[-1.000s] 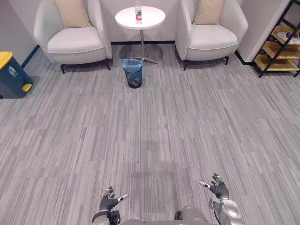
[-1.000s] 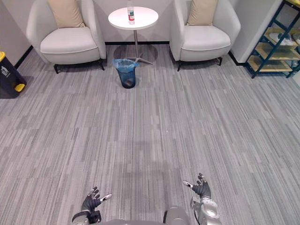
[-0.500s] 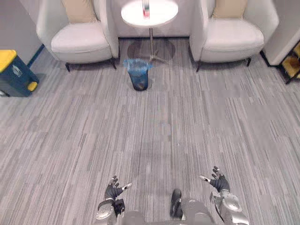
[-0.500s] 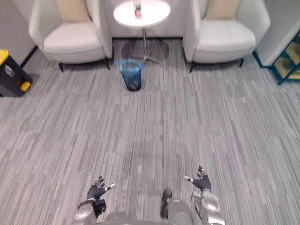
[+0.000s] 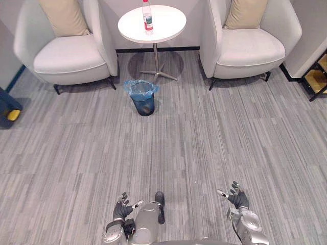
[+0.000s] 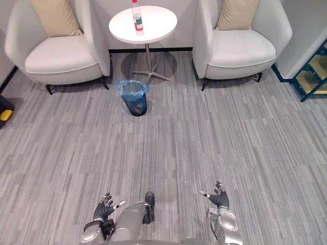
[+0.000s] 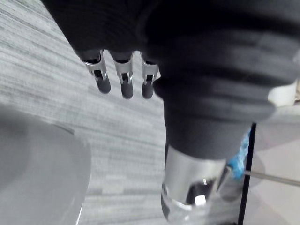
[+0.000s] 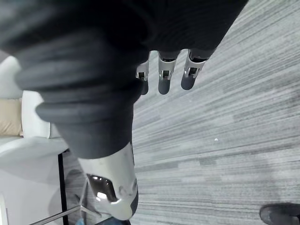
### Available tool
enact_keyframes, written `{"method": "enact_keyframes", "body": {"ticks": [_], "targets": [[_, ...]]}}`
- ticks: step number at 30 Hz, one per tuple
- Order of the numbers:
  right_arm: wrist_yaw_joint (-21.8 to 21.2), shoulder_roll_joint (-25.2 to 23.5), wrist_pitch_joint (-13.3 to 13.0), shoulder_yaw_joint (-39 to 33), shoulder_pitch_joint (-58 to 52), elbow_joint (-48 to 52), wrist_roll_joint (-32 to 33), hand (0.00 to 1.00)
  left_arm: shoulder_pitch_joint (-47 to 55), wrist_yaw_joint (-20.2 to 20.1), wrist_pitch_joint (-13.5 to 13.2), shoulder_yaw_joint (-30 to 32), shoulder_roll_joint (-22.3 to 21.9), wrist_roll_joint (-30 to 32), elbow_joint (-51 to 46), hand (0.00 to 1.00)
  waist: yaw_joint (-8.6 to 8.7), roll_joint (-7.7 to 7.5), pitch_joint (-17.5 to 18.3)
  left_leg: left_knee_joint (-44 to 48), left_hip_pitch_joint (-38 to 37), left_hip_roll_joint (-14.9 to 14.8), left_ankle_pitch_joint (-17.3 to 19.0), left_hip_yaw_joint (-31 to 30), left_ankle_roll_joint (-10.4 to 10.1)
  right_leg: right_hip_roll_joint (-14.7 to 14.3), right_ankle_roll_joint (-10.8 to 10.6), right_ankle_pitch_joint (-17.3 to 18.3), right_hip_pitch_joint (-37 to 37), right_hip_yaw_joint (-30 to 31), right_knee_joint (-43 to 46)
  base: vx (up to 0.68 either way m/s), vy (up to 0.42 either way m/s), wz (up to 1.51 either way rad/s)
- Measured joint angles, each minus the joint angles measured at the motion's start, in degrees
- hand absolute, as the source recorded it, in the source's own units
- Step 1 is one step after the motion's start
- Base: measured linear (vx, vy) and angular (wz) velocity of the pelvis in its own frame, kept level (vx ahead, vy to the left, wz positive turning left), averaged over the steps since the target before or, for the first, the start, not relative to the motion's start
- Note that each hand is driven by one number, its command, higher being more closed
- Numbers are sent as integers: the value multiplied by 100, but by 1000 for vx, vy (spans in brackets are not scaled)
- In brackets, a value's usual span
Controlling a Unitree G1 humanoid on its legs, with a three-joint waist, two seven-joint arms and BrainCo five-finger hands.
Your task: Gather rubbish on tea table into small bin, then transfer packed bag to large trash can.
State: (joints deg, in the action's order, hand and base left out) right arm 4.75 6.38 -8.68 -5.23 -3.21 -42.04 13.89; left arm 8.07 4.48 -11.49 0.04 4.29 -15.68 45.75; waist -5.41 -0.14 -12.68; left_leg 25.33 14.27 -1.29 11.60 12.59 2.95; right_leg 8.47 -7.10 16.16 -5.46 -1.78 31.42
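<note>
Left hand [image 5: 122, 206]: low by the robot's side, fingers loosely spread, nothing in it. Right hand [image 5: 236, 196]: the same, spread and empty. I judge they are held out like this for balance on the approach, not for reaching, since nothing lies near either one.

Well ahead of both hands, closer to the left hand's line, the small bin [image 5: 141, 97] stands on the floor with a blue bag lining it. It sits just short of the tea table's foot (handy for carrying rubbish straight down from the top, presumably).

Beyond the bin is the tea table [image 5: 168, 23], with a bottle [image 5: 147, 15] upright on it, the one piece of rubbish I can make out. The left armchair [image 5: 66, 53] and right armchair [image 5: 250, 48] flank the table.

The large trash can [image 5: 7, 106] is far out to the left hand's side. Gathering not yet begun.
</note>
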Motion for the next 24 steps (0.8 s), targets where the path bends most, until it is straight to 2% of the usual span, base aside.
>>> {"method": "enact_keyframes", "body": {"ticks": [1, 2, 3, 4, 5, 6, 7, 8, 9, 10, 11, 12, 13, 14, 15, 16, 17, 18, 19, 20, 21, 23, 24], "targets": [[1, 3, 0, 66, 18, -16, -1, 0, 0, 8, 0, -7, 10, -1, 32, 0, 11, -19, 1, -71, -203, 79, 94, 33, 30, 97, -273, -103, 222, 69, 646, 514, 209, -22], [-11, 3, 1, 161, 62, -114, -6, 0, -4, 48, 2, -57, 54, -4, 87, 0, 87, -20, -3, -215, -621, 196, 219, 35, 102, 222, -299, -113, 556, -13, 1661, 514, 159, -2], [-34, -18, 6, 222, 76, -192, -11, 0, 10, 68, 1, -66, 67, -15, 96, 0, 166, 6, 7, -422, -1059, 249, 318, 33, 143, 304, -115, -22, 823, -262, 2235, 515, 139, 4], [-51, -21, 7, 253, 44, -198, -21, 0, 10, 73, -3, -66, 68, -18, 95, 0, 166, 23, 21, -539, -1251, 260, 346, 34, 152, 324, 10, 49, 994, -417, 2350, 524, 98, 8], [-94, -18, 10, 348, 45, -226, -54, 0, -22, 82, -8, -64, 97, -59, 95, 0, 171, 56, 34, -761, -1584, 253, 352, 3, 162, 313, 236, 187, 1315, -712, 2269, 512, 48, 9], [-130, -22, 10, 369, 74, -224, -56, 0, -57, 82, -13, -63, 132, -89, 94, 0, 224, 82, 27, -916, -1831, 212, 351, -43, 161, 214, 350, 261, 1660, -909, 1919, 513, 23, 18], [-131, -18, 10, 362, 93, -225, -56, 0, -60, 82, -14, -59, 142, -110, 95, 0, 286, 106, 17, -960, -1919, 167, 351, -91, 161, 140, 361, 264, 1811, -967, 1663, 489, -26, 36], [-126, 6, 11, 349, 115, -225, -55, 0, -54, 85, -10, -51, 152, -129, 104, 0, 378, 156, -10, -1021, -2091, 61, 348, -173, 155, -23, 397, 228, 2061, -1024, 1001, 484, -56, 44], [-124, 50, 13, 349, 118, -226, -54, 0, -43, 88, -9, -50, 143, -140, 107, 0, 433, 213, -39, -1147, -2310, -45, 339, -203, 40, -176, 435, 6, 2210, -1034, 102, 482, -67, 45], [-123, 56, 13, 349, 109, -225, -54, 0, -23, 89, -13, -50, 151, -140, 108, 0, 451, 209, -26, -1211, -2407, -70, 331, -236, -107, -268, 448, -255, 2225, -1050, -415, 497, -86, 33], [-118, 51, 14, 354, 70, -219, -55, 0, 9, 93, -16, -45, 187, -140, 122, 0, 441, 105, 23, -1346, -2605, 1, 372, -318, -273, -314, 588, -1145, 2253, -1037, -1355, 647, -171, 40], [-118, 16, 12, 358, -47, -219, -55, 0, 83, 93, -21, -25, 249, -141, 208, 0, 448, -117, 127, -1353, -2836, 101, 536, -514, -500, -284, 904, -2252, 2301, -902, -1531, 654, -193, 43], [-118, 74, 18, 350, -66, -261, -55, 0, 26, 93, 2, 14, 143, -142, 375, 0, 461, 21, 118, -1339, -2937, 42, 612, -620, -549, -292, 908, -2023, 2337, -936, -1217, 637, -206, 39], [-115, 169, 31, 344, -65, -319, -54, 0, 61, 100, -9, 46, 20, -145, 408, 0, 460, 232, 255, -1189, -2873, -235, 533, -759, -680, -432, 1003, -1814, 2334, -1077, -1063, 396, -148, 27], [-117, 175, 18, 341, -68, -293, -54, 0, 69, 96, -14, 47, -5, -143, 408, 0, 475, 272, 316, -1023, -2784, -277, 521, -817, -706, -471, 942, -1645, 2284, -1130, -1148, 580, -246, 23], [-116, 212, 15, 331, -50, -298, -53, 0, -23, 94, -13, 62, -102, -141, 420, 0, 463, 463, 306, -84, -2355, -524, 456, -961, -784, -692, 1028, -1486, 2074, -1280, -1317, 482, -238, 27], [-114, 206, 19, 336, -58, -303, -53, 0, -62, 91, -9, 63, -123, -141, 420, 0, 465, 510, 274, 469, -2126, -640, 322, -1029, -901, -773, 1061, -1455, 1898, -1357, -1452, 577, -258, 36], [-113, 189, 21, 385, -89, -300, -50, 0, -83, 89, -8, 62, -149, -140, 403, 0, 460, 531, 223, 1670, -1678, -859, -280, -1091, -921, -922, 1112, -1426, 1405, -1454, -1808, 465, -184, 37], [-107, 167, 18, 458, -147, -295, -44, 0, -25, 85, -6, 61, -145, -136, 342, 0, 426, 452, 131, 2774, -1321, -1158, -215, -911, -844, -1050, 1178, -1382, 838, -1489, -2184, 371, -138, 27], [-103, 144, 15, 456, -158, -280, -43, 0, -5, 82, -6, 61, -140, -135, 307, 0, 420, 457, 123, 3190, -1172, -1271, -142, -768, -724, -1082, 1217, -1348, 598, -1493, -2308, 410, -151, 6], [-89, 125, 2, 451, -155, -244, -40, 0, 3, 77, -1, 58, -137, -133, 300, 0, 336, 345, 76, 3598, -821, -1327, -34, -619, -555, -1104, 1283, -1225, 242, -1462, -2487, 294, -109, -8], [-30, 93, 2, 389, -101, -201, -25, 0, 2, 73, 6, 46, -143, -121, 190, 0, 282, 327, 59, 3371, -238, -1250, 104, -528, -541, -1105, 1255, -1149, -63, -1379, -2675, 373, -86, -18], [20, 93, 5, 303, -35, -200, 14, 0, -11, 72, 5, 49, -141, -116, 120, 0, 239, 326, 23, 2811, 97, -1160, 206, -462, -533, -1090, 1193, -1155, -183, -1349, -2743, 342, -6, -19]]}}
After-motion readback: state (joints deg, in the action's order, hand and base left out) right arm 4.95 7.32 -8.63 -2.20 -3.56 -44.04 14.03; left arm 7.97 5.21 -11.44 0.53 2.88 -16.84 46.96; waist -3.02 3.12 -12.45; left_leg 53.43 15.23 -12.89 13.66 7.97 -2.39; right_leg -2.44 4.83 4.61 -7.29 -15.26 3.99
